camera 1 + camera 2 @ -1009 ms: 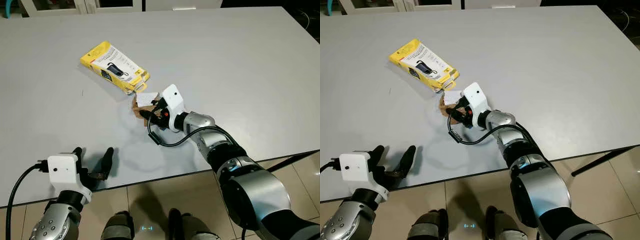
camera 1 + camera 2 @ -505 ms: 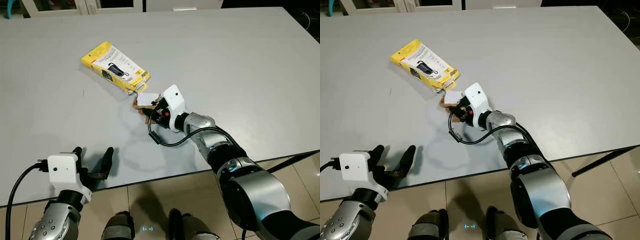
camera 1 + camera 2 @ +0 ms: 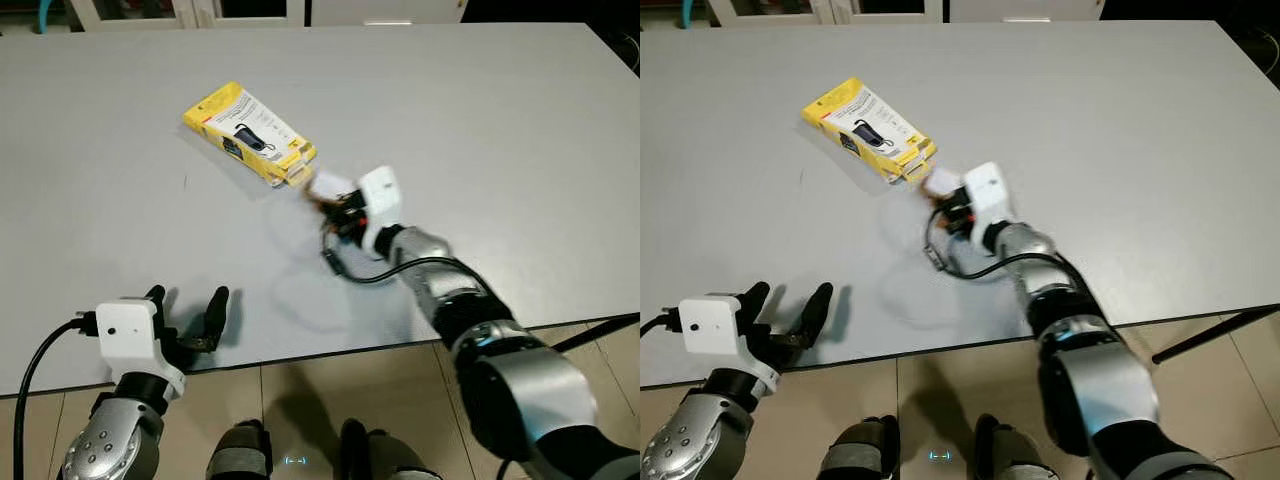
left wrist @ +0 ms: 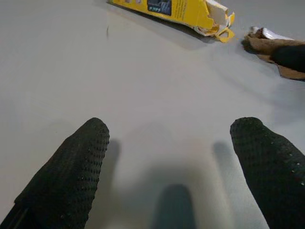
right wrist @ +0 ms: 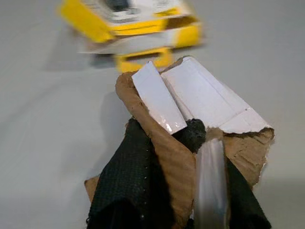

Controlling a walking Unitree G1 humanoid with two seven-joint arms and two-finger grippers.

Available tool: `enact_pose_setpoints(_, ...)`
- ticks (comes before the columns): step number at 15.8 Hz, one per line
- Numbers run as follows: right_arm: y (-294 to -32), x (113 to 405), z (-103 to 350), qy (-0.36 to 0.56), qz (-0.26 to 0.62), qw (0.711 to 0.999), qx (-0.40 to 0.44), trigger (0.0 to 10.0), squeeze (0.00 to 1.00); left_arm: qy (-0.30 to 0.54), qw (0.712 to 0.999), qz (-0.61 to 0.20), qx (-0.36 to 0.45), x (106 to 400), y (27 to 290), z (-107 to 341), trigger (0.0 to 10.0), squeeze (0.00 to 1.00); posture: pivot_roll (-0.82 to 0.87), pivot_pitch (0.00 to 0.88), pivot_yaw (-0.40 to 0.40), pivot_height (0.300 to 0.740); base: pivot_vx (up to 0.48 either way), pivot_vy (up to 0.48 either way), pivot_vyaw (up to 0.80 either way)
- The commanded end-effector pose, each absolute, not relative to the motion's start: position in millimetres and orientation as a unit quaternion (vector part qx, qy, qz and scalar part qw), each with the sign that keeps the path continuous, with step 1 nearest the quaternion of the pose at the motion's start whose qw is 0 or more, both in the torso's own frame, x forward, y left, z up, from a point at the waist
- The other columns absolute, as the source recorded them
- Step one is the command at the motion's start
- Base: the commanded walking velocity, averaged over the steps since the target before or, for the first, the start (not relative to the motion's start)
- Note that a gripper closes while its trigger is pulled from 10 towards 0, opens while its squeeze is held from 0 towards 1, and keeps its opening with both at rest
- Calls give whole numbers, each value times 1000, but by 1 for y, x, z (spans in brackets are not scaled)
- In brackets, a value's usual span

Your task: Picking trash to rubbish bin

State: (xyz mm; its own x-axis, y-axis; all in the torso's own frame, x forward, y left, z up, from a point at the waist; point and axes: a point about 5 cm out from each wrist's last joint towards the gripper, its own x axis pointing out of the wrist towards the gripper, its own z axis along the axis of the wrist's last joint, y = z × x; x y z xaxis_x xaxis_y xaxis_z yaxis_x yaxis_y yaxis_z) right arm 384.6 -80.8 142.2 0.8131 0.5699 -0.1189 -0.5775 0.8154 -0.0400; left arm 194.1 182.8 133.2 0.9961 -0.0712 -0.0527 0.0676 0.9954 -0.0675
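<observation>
two black fingers of the left gripper (image 3: 188, 318) spread apart, resting at the near edge of the grey table (image 3: 520, 130). mid-table, the right gripper (image 5: 164, 179) clamps a torn brown cardboard scrap (image 5: 167, 157). just beyond lies a yellow box (image 3: 250, 134).

Indoor room, likely a home or office: large plain grey table (image 3: 520, 120), beige tiled floor (image 3: 300, 410) beneath, and pale cabinet fronts (image 3: 250, 10) along the far wall.
</observation>
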Motion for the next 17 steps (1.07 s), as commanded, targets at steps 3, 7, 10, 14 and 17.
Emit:
enact_pose_setpoints(3,-99,383,132,56,262,963,-32,0,0,32,998,-38,-38,199,178,128,10000,0,163,214,-45,740,0,0,0)
enact_pose_setpoints(7,-112,386,145,19,229,973,-16,0,0,20,998,-31,-45,210,175,127,10000,0,108,190,-57,740,0,0,0)
enact_pose_setpoints(10,-119,383,152,-13,214,977,-13,4392,0,6,998,-25,-51,226,170,127,10000,0,44,163,-63,740,0,0,0)
enact_pose_setpoints(14,-122,372,152,-27,205,978,-5,10000,0,-13,998,-23,-57,243,165,129,10000,0,-1,127,-59,740,0,0,-323)
enact_pose_setpoints(17,-121,363,149,-25,202,979,7,10000,0,-29,998,-2,-54,254,167,132,10000,0,-15,104,-54,740,0,0,-688)
